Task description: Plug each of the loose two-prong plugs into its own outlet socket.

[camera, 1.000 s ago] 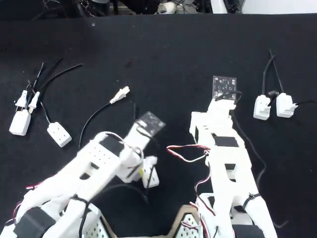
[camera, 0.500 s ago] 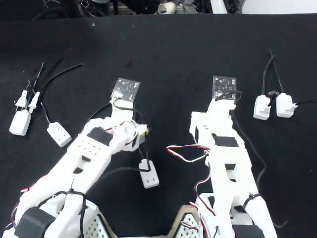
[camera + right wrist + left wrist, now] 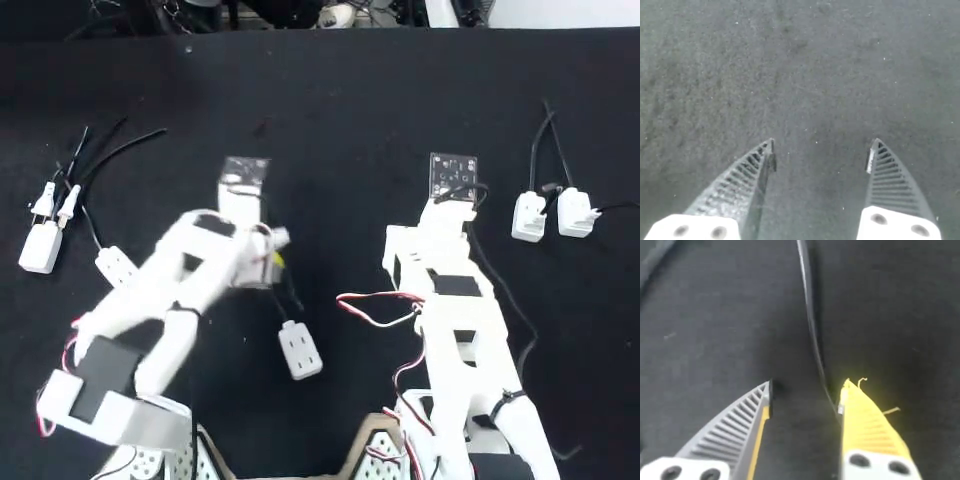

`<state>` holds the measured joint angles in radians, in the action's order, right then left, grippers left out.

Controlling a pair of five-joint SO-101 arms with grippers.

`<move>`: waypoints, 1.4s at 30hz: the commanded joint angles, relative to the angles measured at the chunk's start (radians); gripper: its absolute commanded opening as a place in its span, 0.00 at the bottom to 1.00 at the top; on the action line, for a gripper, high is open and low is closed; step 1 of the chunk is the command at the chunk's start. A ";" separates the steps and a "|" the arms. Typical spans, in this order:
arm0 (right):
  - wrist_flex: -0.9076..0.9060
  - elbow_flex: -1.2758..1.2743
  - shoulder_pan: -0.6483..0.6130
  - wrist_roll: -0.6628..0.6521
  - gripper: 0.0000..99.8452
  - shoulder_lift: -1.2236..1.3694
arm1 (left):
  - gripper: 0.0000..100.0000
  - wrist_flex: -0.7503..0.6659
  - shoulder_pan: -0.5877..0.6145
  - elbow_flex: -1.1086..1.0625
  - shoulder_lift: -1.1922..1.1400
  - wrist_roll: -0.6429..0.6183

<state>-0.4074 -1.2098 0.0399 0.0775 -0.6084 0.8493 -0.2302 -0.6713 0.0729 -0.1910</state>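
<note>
My left gripper (image 3: 805, 390) is open just above the black mat, and a thin black cable (image 3: 810, 320) runs between its jaws, close to the yellow finger (image 3: 867, 427). In the high view the left arm (image 3: 200, 265) stretches over the spot left of the table's middle, its wrist board (image 3: 244, 172) covering what lies beneath. A white outlet socket (image 3: 300, 352) on a black lead lies near the front centre. Two white plugs (image 3: 55, 203) lie at the far left by a white block (image 3: 40, 248). My right gripper (image 3: 821, 150) is open over bare mat.
Another white socket (image 3: 115, 262) peeks out beside the left arm. Two white outlet blocks (image 3: 550, 213) with black leads sit at the right. The right arm (image 3: 450, 300) lies straight up the middle right. Clutter lines the table's far edge.
The left arm has swung leftward and away from the front socket, ending over the spot where a white plug on a black lead lay. The right arm has stayed put.
</note>
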 commanded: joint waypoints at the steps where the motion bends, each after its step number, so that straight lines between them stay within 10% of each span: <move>1: 0.023 0.050 0.011 0.005 0.28 -0.001 | 0.22 0.175 0.131 0.110 0.000 -0.005; 11: 0.023 0.050 0.011 0.005 0.28 -0.001 | 0.22 0.318 0.300 0.047 0.003 0.296; 17: 0.018 0.056 0.043 0.009 0.28 -0.005 | 0.22 0.367 0.087 0.033 0.003 0.382; 27: -0.081 0.119 0.133 0.003 0.28 -0.015 | 0.22 0.279 -0.337 0.038 0.002 0.379; 34: -0.367 0.179 0.166 0.012 0.28 -0.116 | 0.22 0.114 -0.375 0.088 -0.008 0.235; 42: -0.183 -0.021 0.204 0.012 0.28 -0.266 | 0.22 0.123 -0.326 0.124 0.014 0.064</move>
<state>-0.6912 -1.1684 0.1933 0.0775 -0.7879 0.9244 -0.5938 -0.6375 0.0606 -0.0867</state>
